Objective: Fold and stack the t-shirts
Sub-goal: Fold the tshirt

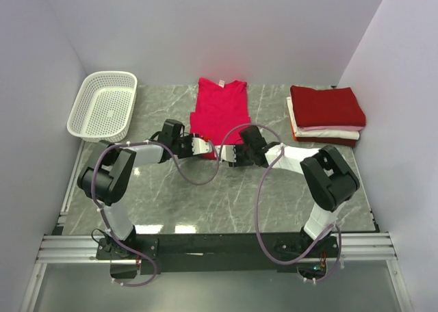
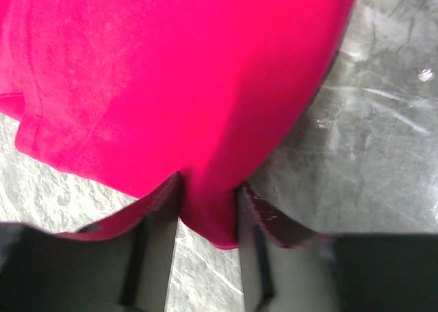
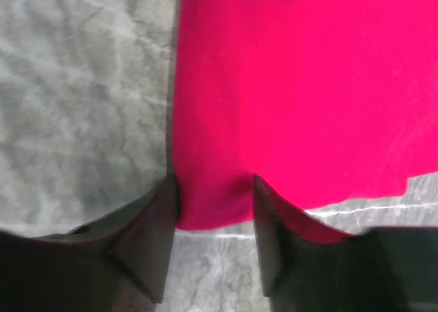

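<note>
A bright pinkish-red t-shirt (image 1: 219, 110) lies flat at the back middle of the table, sleeves folded in and collar to the far side. My left gripper (image 1: 194, 146) is at its near left corner and my right gripper (image 1: 233, 151) at its near right corner. In the left wrist view the shirt (image 2: 178, 72) has its hem bunched between the narrowed fingers of the gripper (image 2: 209, 189). The right wrist view shows the same shirt (image 3: 301, 86) between the closing fingers of the right gripper (image 3: 215, 189). A folded darker crimson shirt (image 1: 326, 105) tops a stack at the back right, with a white shirt (image 1: 327, 131) under it.
A white plastic lattice basket (image 1: 102, 107) stands at the back left. The grey marble table (image 1: 205, 196) is walled on the left, back and right. The arms' bases are on the rail at the near edge.
</note>
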You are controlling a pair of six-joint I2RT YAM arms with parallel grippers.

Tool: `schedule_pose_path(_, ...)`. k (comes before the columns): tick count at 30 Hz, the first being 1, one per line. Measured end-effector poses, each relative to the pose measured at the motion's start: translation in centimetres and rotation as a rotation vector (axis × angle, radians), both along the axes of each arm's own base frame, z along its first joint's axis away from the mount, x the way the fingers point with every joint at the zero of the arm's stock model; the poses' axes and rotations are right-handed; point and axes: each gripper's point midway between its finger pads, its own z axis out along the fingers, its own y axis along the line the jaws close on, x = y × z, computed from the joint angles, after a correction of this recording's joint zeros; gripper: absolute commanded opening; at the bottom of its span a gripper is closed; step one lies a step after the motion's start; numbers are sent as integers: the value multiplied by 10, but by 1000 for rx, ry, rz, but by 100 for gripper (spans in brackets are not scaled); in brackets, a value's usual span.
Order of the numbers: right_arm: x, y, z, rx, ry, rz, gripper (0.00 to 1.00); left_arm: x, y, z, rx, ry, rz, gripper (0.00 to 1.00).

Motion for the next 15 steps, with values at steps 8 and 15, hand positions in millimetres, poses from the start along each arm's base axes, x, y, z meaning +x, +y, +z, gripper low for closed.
schedule_pose_path(8,7,-1,-7,-17,0,-29,0,-10,4,-5,-8,39,-6,6)
schedule_pose_path(15,-59,-15,21,42,48,78,0,-76,-7,14,-43,151,-73,0)
